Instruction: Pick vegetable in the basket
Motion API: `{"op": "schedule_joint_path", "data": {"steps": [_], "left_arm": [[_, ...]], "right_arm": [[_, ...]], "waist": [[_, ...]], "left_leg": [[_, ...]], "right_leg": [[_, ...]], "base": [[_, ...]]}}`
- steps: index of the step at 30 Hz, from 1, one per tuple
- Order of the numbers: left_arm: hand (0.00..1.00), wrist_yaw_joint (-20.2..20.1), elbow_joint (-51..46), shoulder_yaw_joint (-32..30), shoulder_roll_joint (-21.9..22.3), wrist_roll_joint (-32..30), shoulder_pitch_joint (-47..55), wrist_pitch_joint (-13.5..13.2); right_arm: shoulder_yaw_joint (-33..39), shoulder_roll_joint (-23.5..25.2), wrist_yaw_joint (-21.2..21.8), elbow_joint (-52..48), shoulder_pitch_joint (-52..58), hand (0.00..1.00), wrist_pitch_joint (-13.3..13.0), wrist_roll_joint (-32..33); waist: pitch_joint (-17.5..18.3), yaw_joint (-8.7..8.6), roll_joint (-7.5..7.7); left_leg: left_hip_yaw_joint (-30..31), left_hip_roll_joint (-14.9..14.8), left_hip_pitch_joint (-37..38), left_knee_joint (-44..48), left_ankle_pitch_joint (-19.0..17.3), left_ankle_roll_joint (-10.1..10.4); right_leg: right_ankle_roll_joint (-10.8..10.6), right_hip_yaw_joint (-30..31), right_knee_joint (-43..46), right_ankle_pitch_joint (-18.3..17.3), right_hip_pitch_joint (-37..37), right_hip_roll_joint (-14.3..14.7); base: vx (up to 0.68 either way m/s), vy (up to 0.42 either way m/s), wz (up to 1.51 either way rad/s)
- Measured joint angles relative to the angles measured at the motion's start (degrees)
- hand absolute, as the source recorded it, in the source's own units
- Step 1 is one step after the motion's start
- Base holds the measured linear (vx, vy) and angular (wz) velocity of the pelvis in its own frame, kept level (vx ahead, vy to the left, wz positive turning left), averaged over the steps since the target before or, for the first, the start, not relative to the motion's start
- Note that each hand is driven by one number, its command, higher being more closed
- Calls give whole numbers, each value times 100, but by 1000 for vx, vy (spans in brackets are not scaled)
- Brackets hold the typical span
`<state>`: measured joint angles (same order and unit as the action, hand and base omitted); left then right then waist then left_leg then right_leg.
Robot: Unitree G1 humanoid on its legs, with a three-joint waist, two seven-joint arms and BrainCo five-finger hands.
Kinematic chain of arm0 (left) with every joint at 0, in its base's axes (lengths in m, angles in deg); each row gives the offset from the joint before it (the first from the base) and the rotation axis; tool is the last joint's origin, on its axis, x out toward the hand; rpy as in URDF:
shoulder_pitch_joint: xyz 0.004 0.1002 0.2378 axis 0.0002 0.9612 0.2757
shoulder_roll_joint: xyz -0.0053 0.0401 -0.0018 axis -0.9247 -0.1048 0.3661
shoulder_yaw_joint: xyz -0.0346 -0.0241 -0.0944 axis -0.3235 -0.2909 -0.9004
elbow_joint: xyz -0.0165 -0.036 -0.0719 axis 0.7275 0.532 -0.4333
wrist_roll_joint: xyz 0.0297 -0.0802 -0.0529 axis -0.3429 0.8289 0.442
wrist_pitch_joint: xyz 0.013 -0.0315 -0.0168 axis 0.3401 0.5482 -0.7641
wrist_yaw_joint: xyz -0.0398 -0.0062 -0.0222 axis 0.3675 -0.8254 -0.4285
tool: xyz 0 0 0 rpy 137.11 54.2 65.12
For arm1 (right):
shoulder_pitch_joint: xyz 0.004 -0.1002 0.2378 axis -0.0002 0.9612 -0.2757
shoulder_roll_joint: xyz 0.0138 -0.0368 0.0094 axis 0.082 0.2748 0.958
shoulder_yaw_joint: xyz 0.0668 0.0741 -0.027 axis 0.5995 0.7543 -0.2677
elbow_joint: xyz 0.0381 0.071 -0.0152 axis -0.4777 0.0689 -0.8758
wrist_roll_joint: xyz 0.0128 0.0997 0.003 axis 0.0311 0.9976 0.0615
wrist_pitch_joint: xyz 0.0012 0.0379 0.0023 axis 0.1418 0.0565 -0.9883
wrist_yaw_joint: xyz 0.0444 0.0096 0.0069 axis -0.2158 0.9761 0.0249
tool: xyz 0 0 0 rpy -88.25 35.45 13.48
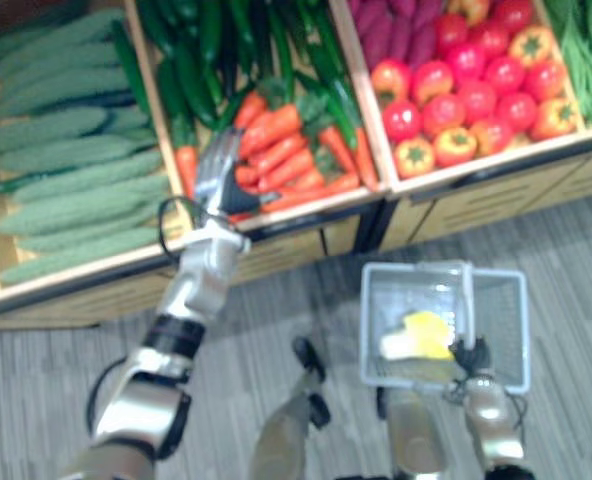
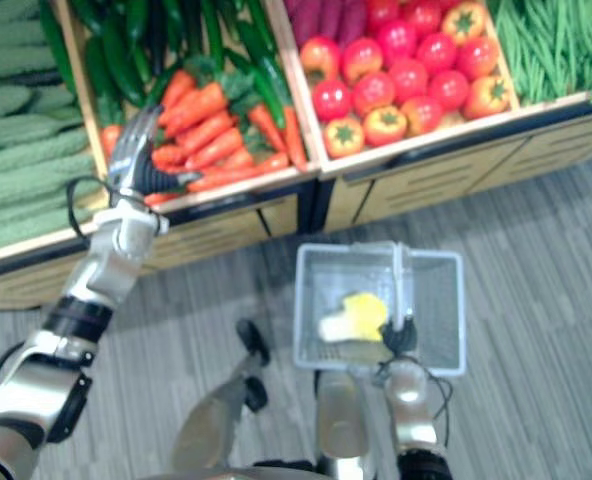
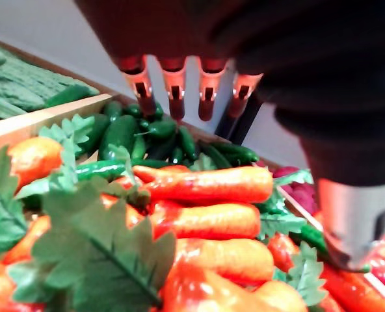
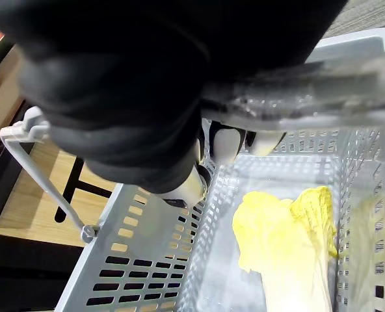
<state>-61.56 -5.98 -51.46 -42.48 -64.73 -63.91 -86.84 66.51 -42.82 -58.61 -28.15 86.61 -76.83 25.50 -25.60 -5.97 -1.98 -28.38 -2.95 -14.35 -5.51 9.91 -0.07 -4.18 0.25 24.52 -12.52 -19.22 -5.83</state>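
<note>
Produce stand and basket, as seen from the robot's own eyes:

- Wooden display stand (image 1: 496, 195): runs across the scene from 9 to 2 o'clock, split into crates.
- Bumpy green gourds (image 1: 66, 170): in the crate at 9 to 10 o'clock.
- Long dark green vegetables (image 1: 206, 40): at 12 o'clock, at the back of the middle crate.
- Carrots (image 1: 286, 150): orange with leafy green tops, piled at the front of that middle crate, just left of centre.
- Purple tubers (image 1: 396, 30): at 1 o'clock, behind the red and orange round vegetables (image 1: 466, 90).
- Green beans (image 1: 591, 50): at 2 o'clock, at the far edge.
- Left hand (image 1: 216, 175): raised at the front edge of the carrot crate, at 7 o'clock of the pile. Its fingers (image 3: 173, 91) are straight and spread over the carrots, and it holds nothing. Its own wrist camera shows the fingertips clear of the carrots beneath them.
- Pale plastic basket (image 1: 368, 330): at 5 o'clock, over the grey plank floor (image 1: 276, 310), well apart from the carrots.
- Right hand (image 1: 472, 356): at the basket's 6 o'clock side, its fingers curled tight round the basket handle (image 4: 309, 91).
- Yellow cabbage (image 1: 421, 335): lying inside the basket, toward its 7 o'clock corner and just beside the right hand. It is the one vegetable in the basket
</note>
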Motion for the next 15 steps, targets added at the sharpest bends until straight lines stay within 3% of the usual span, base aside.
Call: {"op": "schedule_joint_path", "data": {"steps": [11, 12, 15], "left_arm": [[0, 52, 773, 37, 5, -206, -853, 225], [100, 100, 871, 37, 8, -206, -958, 250], [100, 208, 1089, 31, 8, -218, -1233, 291]], "right_arm": [[-157, 2, -166, -332, -30, 100, -82, 55], [-162, 4, -169, -380, -29, 100, -82, 58], [-214, 4, -172, -475, -30, 100, -110, 125]], "waist": [[-124, -4, -4], [-128, -3, -3], [-203, 0, 19]], "left_leg": [[-641, 12, -418, 0, -85, -86], [-736, 7, -452, 0, -87, -89], [-884, -3, -457, 0, -127, -144]], "right_leg": [[-26, 34, 308, -18, -694, -153], [-26, 41, 332, -18, -757, -162], [-25, 45, 338, -17, -811, -178]], "base": [[7, 2, -8], [33, 14, -6], [44, 24, -12]]}}
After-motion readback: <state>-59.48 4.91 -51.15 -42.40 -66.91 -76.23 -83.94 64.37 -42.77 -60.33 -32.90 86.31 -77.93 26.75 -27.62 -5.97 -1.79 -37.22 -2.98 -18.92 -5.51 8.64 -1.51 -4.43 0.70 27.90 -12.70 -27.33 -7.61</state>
